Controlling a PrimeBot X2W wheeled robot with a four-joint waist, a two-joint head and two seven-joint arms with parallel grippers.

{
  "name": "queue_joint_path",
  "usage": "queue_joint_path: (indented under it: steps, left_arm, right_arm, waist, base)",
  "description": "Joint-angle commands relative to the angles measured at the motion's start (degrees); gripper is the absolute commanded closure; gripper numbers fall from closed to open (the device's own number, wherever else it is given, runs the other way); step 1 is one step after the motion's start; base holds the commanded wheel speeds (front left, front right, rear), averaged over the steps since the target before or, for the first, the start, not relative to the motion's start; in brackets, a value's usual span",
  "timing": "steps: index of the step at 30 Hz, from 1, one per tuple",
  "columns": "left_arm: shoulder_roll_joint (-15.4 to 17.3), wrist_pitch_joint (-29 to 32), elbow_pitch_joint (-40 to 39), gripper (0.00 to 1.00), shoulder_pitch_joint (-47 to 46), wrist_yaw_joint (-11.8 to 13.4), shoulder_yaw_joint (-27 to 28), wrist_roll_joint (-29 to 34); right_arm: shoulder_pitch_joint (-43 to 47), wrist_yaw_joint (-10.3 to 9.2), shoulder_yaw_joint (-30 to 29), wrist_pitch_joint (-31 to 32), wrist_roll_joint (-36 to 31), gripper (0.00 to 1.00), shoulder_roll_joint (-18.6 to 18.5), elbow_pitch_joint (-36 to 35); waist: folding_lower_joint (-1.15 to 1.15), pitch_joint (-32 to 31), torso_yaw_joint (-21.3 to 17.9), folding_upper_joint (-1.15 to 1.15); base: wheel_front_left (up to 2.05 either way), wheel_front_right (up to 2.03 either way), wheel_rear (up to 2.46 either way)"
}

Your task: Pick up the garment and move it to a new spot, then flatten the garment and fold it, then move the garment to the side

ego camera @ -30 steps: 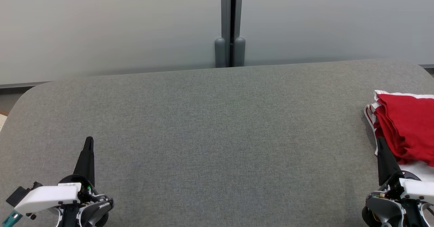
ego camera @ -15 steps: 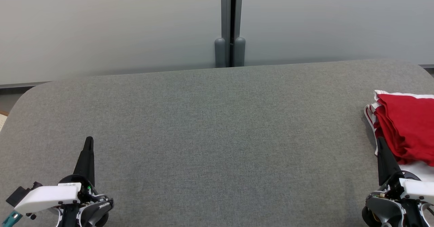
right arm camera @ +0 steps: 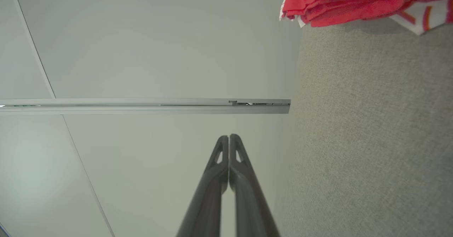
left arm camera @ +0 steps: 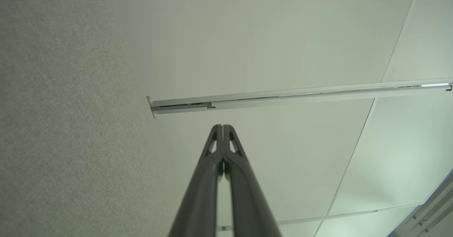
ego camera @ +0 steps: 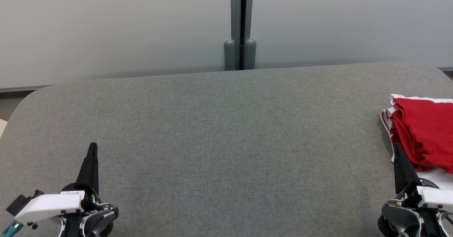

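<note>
Where the left gripper rests: near the table's front left corner, its long dark fingers pressed together on nothing, well apart from the cloth.
Grey fabric-covered table: the woven top between your arms will likely drag on cloth slid across it, so lift rather than pull.
Grey upright post: behind the back edge, out of your reach path.
Right gripper: near the front right corner, closed and empty, tip just beside the garment; you cannot tell if it touches.
Red cloth garment with white striped trim: at the table's right edge, folded in a flat stack of layers.
Handling: probably light, soft and limp; expect sagging and unfolding when raised.
Hold: open the fingers, then pinch the trimmed left edge.
In the way: no object lies between the right fingers and the cloth; only the layers may separate.
</note>
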Motion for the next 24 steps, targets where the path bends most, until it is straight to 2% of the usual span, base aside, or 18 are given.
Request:
queue_joint_path:
  steps: [1,24]
  left_arm:
    - [0.1,0.1,-0.1,1.0,-0.7,-0.2,0.3,0.2]
    - [0.1,0.2,-0.1,1.0,-0.7,-0.2,0.3,0.2]
  right_arm:
    - [-0.6,0.0,0.0,0.2,0.3,1.0,-0.3,-0.2]
    - [-0.6,0.0,0.0,0.2,0.3,1.0,-0.3,-0.2]
  waist:
    - [0.0,0.0,0.0,0.0]
    - [0.0,0.0,0.0,0.0]
  base:
    - [0.0,0.0,0.0]
    - [0.0,0.0,0.0]
